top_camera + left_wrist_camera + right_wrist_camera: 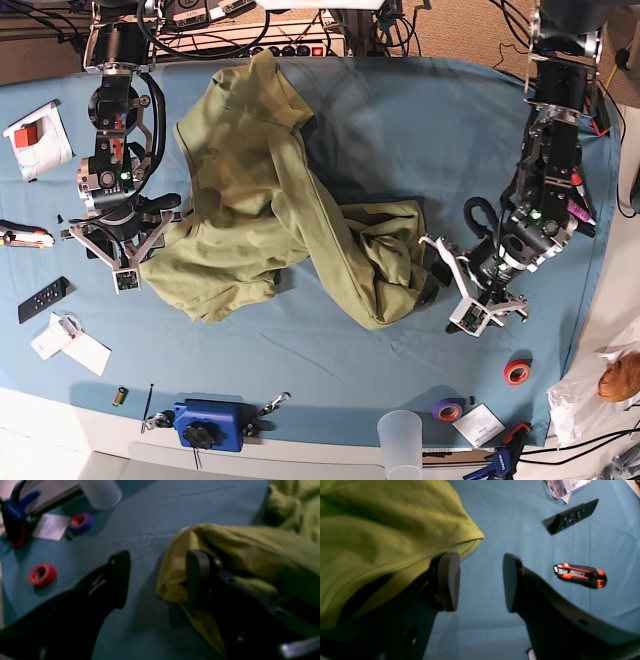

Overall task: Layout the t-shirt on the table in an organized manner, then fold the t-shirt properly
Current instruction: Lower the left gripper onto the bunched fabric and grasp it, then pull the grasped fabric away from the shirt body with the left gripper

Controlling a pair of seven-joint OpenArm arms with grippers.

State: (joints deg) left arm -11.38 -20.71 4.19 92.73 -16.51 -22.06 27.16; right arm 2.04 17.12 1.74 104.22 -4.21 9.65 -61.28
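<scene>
left wrist view first: our left gripper (156,580) has its jaws spread wide, and the t-shirt (237,555) lies on the table well below the far finger (200,575), so we reckon no fold is snagged there to drag as the arm moves. a red tape roll (42,574) and a purple tape roll (81,521) sit well apart on the table (140,517).

right wrist view now: our right gripper (480,582) is open too, nothing between the pads, just bare blue cloth. the shirt's stitched hem lies well below the near finger (448,580), not caught on it either. an orange and black tool (580,574) and a black remote (571,517) lie clear of it.

base view: the shirt is a crumpled heap mid-table between both arms, collar end towards the far edge, and its long axis runs diagonally from there down towards the left gripper. still far from laid out.
</scene>
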